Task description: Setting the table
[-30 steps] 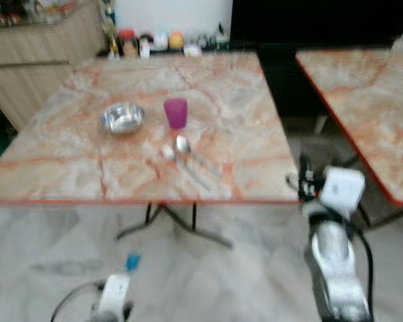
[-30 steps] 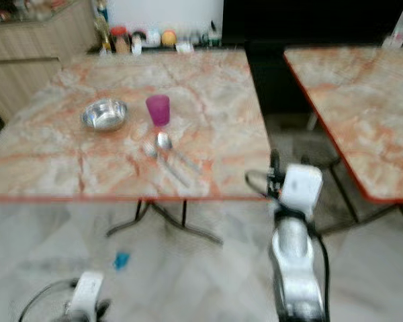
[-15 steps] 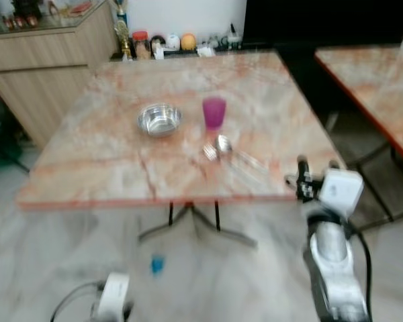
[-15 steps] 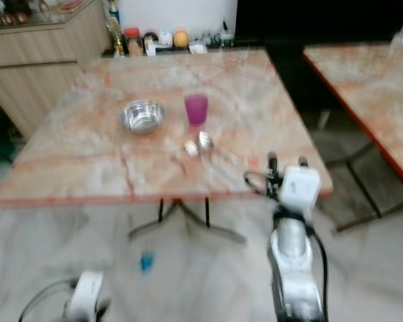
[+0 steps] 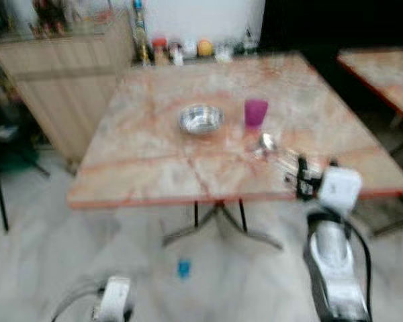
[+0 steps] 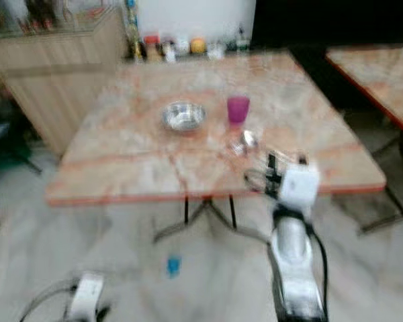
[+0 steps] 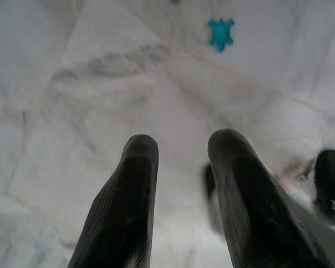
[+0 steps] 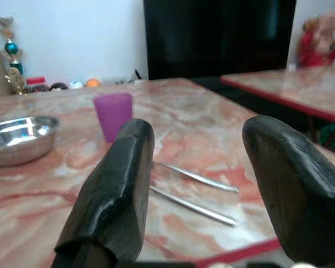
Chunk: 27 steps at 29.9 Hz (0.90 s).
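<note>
A: Since a second ago your head view has swung, so the square marble-patterned table with a red edge [image 5: 154, 168] sits further right and a pale wooden counter [image 5: 67, 80] fills the left; the things on it lie as before.

B: What do you see on the table?

A: A round steel bowl [image 5: 201, 119], a pink plastic cup [image 5: 256, 113] beside it, and two long silver utensils [image 8: 198, 192] nearer the front edge. From the head they blur into one glint; your right wrist view separates them, lying side by side just in front of the cup.

B: And the claws?

A: Your right gripper [image 8: 198, 184] hovers at the table's front edge, fingers spread wide, holding nothing. Your left gripper [image 7: 178, 167] hangs low over the grey marble floor [image 7: 72, 84], fingers slightly parted, empty. That wrist view makes out a small turquoise turtle-shaped piece [image 7: 220, 33] on the floor; the head shows it as a blue smudge.
</note>
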Available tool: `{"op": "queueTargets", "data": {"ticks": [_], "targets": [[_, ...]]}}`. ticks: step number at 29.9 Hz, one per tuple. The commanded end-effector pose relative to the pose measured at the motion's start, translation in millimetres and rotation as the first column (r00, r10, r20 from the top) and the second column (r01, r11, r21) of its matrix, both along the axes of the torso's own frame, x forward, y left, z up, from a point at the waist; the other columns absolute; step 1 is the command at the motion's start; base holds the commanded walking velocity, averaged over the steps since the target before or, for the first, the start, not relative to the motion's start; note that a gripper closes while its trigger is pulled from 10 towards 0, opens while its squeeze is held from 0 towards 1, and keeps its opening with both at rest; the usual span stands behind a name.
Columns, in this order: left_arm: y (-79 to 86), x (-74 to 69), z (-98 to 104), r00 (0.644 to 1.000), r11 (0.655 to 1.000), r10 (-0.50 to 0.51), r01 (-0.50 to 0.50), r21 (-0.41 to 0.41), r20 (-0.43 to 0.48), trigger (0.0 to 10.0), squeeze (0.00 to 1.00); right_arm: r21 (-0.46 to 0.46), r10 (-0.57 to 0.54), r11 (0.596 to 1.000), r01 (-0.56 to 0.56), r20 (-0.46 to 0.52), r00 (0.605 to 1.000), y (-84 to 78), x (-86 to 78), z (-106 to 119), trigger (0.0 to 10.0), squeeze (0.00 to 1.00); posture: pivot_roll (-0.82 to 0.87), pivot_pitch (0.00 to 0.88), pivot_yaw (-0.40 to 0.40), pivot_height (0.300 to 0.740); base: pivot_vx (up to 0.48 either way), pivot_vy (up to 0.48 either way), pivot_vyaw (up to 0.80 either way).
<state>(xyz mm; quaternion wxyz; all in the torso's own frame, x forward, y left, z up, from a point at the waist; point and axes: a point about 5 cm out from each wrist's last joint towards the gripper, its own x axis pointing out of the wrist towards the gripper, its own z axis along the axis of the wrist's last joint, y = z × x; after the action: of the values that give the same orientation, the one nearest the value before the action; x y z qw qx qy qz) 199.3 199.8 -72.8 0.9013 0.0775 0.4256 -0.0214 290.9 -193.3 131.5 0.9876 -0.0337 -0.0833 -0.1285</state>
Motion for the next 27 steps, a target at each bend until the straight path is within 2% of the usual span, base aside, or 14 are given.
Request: {"op": "queueTargets", "data": {"ticks": [1,9,27], "targets": [[7.6,-4.0,-1.0,1.0,1.0,-0.001,0.001,0.02,-0.016,10.0,0.0,0.012,0.023,1.0,-0.024,0.02,1.0,8.6,2.5,4.1,10.0,0.0,-0.05,0.0,0.02,0.74,0.0,0.401,0.0],[5.0,-1.9,-0.3,1.0,1.0,-0.008,0.009,0.018,-0.01,10.0,0.0,0.008,0.029,1.0,-0.029,0.012,1.0,9.4,1.8,1.2,10.0,0.0,-0.05,0.0,0.017,0.74,0.0,0.395,0.0],[2.4,5.9,4.0,1.0,1.0,-0.021,0.021,0.005,0.023,10.0,0.0,0.012,0.043,0.999,-0.043,0.014,0.999,13.7,2.9,1.1,10.0,0.0,-0.04,0.0,0.013,0.74,0.0,0.0,0.0]]}}
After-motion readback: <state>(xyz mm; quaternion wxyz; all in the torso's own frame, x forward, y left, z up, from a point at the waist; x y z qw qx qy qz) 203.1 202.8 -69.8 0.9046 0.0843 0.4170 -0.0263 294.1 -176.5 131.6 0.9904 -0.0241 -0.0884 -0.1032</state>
